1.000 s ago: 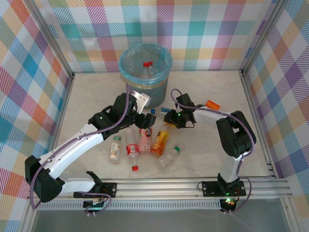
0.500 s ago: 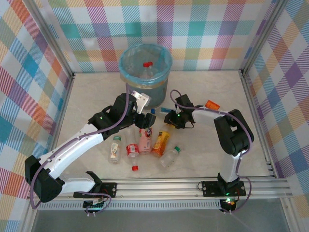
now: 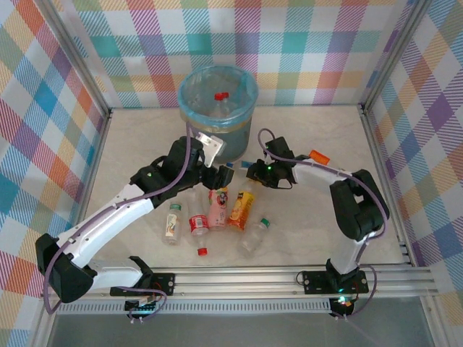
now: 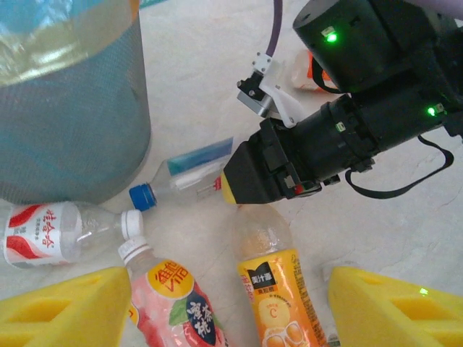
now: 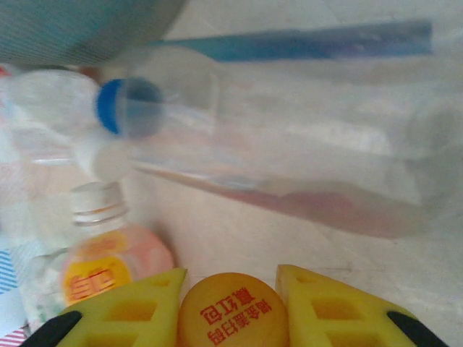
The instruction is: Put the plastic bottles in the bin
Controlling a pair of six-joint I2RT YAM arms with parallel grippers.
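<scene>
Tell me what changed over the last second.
The right hand closed its yellow pads around the top end of the yellow-orange plastic bottle lying on the table, while that arm's elbow swung outward to the right. The left hand barely shifted and hangs open above the pink plastic bottle. The other bottles and the round mesh bin with its blue liner stayed put.

The bin (image 4: 72,130) is matt, dark, fine mesh, lined with a thin, glossy light blue plastic bag (image 4: 65,22). The blue-capped bottle (image 4: 184,173) is clear, shiny plastic. The orange juice bottle (image 4: 278,303) and pink bottle (image 4: 173,307) wear glossy printed labels. The tabletop (image 4: 405,238) is smooth, pale and marble-patterned. The left tool (image 4: 230,311) and right tool (image 5: 231,303) have matt, foam-like yellow pads (image 4: 65,307).
</scene>
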